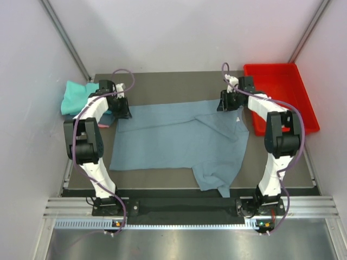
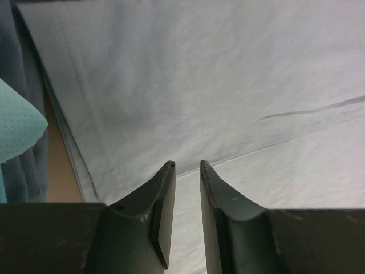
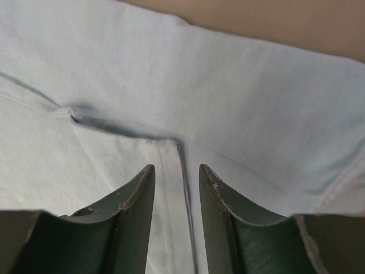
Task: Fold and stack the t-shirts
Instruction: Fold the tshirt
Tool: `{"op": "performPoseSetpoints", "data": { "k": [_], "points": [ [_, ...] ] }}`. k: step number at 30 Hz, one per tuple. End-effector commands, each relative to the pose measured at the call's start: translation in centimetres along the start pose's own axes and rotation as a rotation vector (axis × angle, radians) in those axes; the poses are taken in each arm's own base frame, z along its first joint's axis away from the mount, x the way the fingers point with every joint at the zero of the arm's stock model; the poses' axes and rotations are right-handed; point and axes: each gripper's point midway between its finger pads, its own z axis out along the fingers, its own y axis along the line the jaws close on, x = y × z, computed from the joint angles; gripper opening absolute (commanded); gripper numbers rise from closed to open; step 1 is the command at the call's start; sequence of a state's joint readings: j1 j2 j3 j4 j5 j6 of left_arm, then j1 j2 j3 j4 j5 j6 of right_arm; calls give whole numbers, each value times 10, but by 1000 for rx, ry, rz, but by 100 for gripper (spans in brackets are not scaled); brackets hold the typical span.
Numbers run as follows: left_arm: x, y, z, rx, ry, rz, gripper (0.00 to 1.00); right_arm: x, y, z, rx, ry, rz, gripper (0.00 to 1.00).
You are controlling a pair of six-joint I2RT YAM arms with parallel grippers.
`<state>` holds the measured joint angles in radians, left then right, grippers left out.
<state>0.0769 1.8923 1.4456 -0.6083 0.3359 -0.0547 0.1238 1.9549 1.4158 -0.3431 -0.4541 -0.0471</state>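
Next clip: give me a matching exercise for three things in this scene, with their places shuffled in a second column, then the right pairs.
Things:
1. grey-blue t-shirt
2. teal t-shirt
3. red tray

Places:
A. far right corner of the table
B. bunched at the far left corner
C. spread across the middle, between the two arms

Pairs: 1-C, 2-B, 3-A
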Motion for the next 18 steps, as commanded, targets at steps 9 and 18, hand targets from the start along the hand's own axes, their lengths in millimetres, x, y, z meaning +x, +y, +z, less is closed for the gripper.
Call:
{"op": "performPoseSetpoints", "data": {
  "k": [9, 18],
  "points": [
    [14, 22, 8, -102, 59, -1, 29, -7, 7, 17, -32, -16, -17, 39],
    [29, 21, 20, -108, 114, -11, 29, -2, 11, 34, -50, 14, -20, 40]
  ]
}}
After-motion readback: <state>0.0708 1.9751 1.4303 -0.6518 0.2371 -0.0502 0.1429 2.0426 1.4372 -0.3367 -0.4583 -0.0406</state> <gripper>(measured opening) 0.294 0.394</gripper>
